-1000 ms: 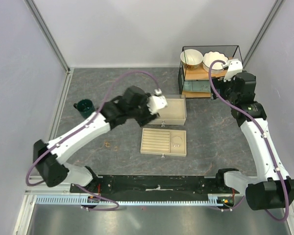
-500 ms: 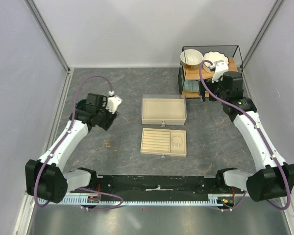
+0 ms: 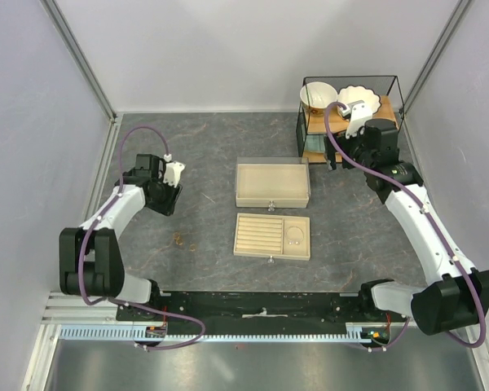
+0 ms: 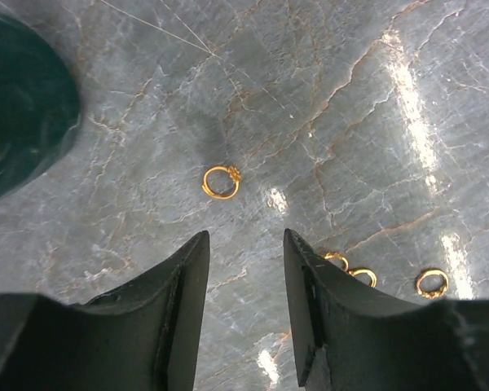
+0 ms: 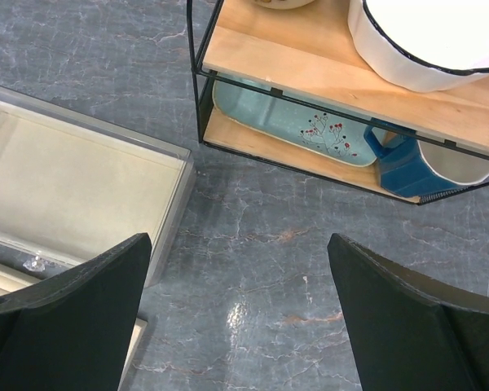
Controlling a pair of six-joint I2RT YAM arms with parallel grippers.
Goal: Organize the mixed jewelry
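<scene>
A small gold ring [image 4: 221, 181] lies on the grey table just ahead of my left gripper [image 4: 244, 244], which is open and empty. Three more gold rings [image 4: 363, 275] lie close together to its right; they show as tiny specks in the top view [image 3: 179, 238]. A thin silvery hoop [image 3: 294, 238] rests in the right compartment of the beige slotted tray [image 3: 257, 234]. My left gripper [image 3: 165, 202] hovers at the table's left side. My right gripper [image 3: 336, 156] is open and empty, over bare table [image 5: 240, 309] between the box and the rack.
A beige open box [image 3: 273, 183] sits behind the tray; its corner shows in the right wrist view [image 5: 81, 187]. A dark green mug [image 4: 16, 106] stands close left of my left gripper. A wire rack [image 3: 306, 122] with bowls, a plate and a blue mug [image 5: 399, 159] stands back right.
My left arm swung from above the open box back to the far left by the mug and now hangs over the gold rings. My right gripper shifted slightly left.
</scene>
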